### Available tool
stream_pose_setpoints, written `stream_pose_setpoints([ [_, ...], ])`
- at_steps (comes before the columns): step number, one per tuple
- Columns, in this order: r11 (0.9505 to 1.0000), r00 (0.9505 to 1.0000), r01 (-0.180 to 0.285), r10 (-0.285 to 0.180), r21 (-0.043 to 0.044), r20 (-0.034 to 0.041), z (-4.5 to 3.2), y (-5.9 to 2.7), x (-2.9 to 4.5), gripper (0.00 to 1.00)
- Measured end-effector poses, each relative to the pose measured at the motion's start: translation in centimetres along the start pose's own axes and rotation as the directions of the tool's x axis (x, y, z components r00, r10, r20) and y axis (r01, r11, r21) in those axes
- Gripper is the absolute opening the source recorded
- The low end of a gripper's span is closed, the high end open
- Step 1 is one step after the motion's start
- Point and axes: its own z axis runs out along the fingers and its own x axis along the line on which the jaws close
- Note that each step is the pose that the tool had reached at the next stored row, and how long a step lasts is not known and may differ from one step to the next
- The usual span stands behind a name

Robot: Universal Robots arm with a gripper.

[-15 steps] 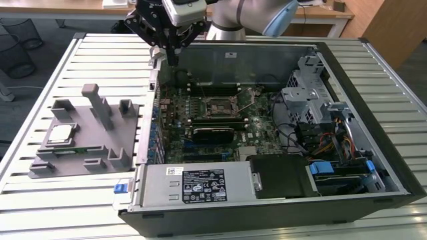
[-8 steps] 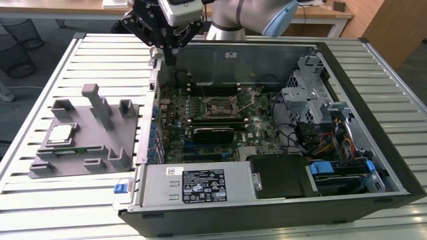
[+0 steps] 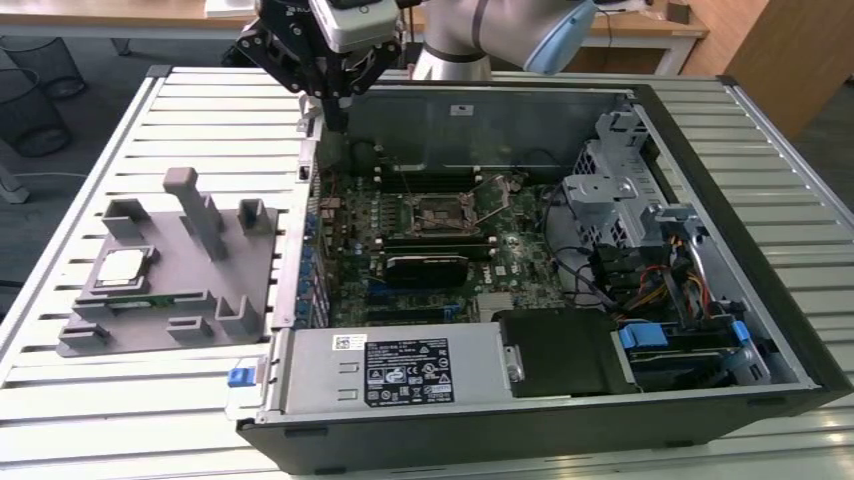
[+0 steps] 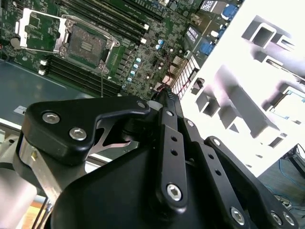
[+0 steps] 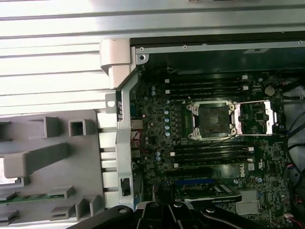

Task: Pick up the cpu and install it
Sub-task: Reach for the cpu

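Exterior view: seeing the gripper [image 3: 334,118] hanging tip-down over the far wall of the open computer case [image 3: 747,330], near the corner on the exterior view's left. Pinched shut to one narrow tip, gripping nothing, touching nothing. Found the cpu [image 3: 123,265] lying flat in a recess of the grey fixture plate [image 3: 187,335]. Plate sits on the slatted table [image 3: 107,420], on the exterior view's left of the case and well apart from the gripper. Green memory stick [image 3: 150,298] just beside the cpu on the same plate. Socket [image 3: 438,212] mid-motherboard, metal frame standing open.

Second wrist view: looking along the black linkages to the gripper [image 4: 167,95]. Closed up, nothing clamped in it, hanging over the case edge between motherboard and fixture plate [image 4: 267,57]. cpu [image 4: 291,102] seated in its recess on the washed-out plate. Socket [image 4: 86,45] uncovered, frame [image 4: 33,28] flipped back beside it.

First wrist view: black links of the gripper [image 5: 164,207] at the picture's edge, drawn together. Socket [image 5: 212,119] exposed, frame [image 5: 264,117] laid open next to it. Fixture plate [image 5: 57,143] just outside the case wall, memory stick [image 5: 28,196] lying in its slot.
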Motion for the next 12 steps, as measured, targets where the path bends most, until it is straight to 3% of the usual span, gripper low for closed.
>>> stream_pose_setpoints([
  [12,1.0000,1.0000,0.000,0.000,0.0000,0.0000,-0.01,-0.05,0.65,0.11],
])
